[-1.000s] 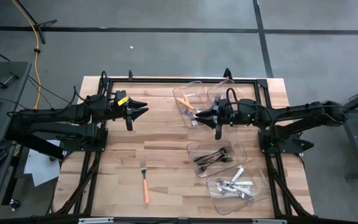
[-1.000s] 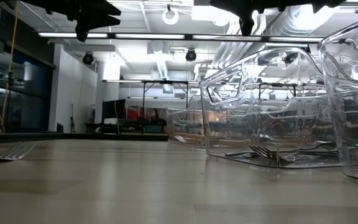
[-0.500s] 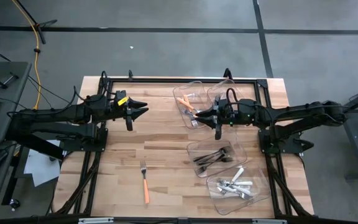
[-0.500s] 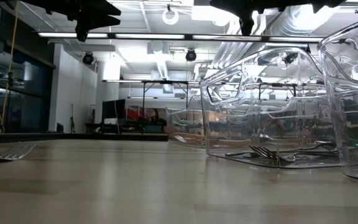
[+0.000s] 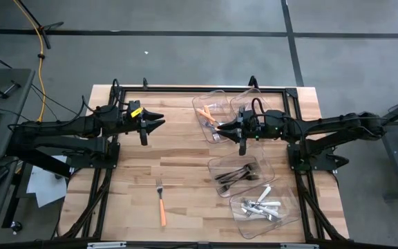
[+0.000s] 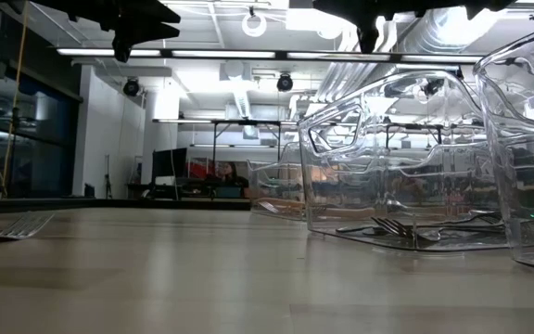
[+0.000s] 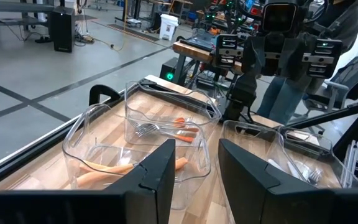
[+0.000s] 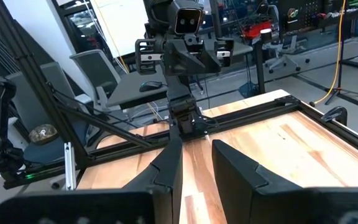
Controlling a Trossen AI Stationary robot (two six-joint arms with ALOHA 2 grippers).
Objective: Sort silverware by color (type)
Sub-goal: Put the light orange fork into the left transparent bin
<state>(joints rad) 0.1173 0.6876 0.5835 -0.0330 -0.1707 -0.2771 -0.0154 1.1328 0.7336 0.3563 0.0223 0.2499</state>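
An orange-handled fork [image 5: 161, 200] lies flat on the wooden table near its front edge, tines toward the far side; it also shows in the low view as the fork [image 6: 21, 225]. More orange-handled silverware [image 7: 176, 127] lies in a clear bin [image 5: 209, 117] at the far middle. My left gripper [image 5: 159, 122] hovers open above the table's left half, level, pointing right. My right gripper [image 5: 221, 128] hovers open over that bin's near edge, pointing left. Neither has anything between its fingers.
A second clear bin [image 5: 246, 100] stands beside the first. Dark metal silverware fills a bin [image 5: 240, 176] at the right middle. White-handled pieces fill a bin [image 5: 262, 206] at the near right. A black frame [image 5: 185, 88] runs along the table's far edge.
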